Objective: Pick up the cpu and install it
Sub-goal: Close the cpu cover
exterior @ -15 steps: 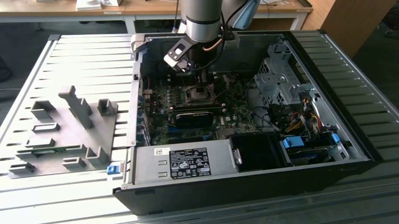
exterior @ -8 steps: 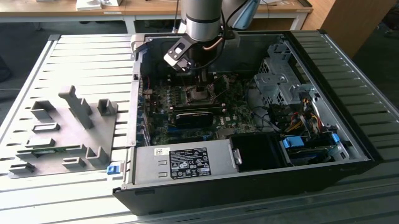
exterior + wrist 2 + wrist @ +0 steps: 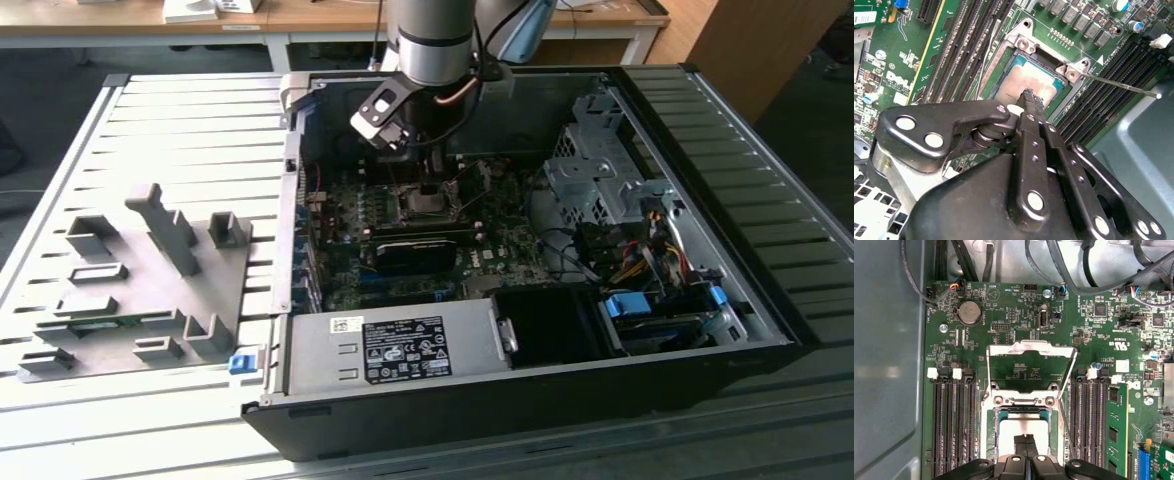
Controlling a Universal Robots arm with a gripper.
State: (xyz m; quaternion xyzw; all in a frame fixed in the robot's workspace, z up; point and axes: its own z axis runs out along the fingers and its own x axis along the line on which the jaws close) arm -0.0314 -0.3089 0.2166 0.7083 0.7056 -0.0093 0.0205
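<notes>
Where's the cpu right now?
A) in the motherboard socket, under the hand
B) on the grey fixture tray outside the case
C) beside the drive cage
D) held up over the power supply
A: in the second wrist view the cpu lies in the socket on the board, with the hand directly over it, fingertips shut.

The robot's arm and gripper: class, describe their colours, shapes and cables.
The arm is a silver-grey cylinder with a black band; a thin brownish cable loops beside its wrist. The gripper is black metal: flat linked bars joined by round silver pins, ending in narrow ribbed fingertips.
</notes>
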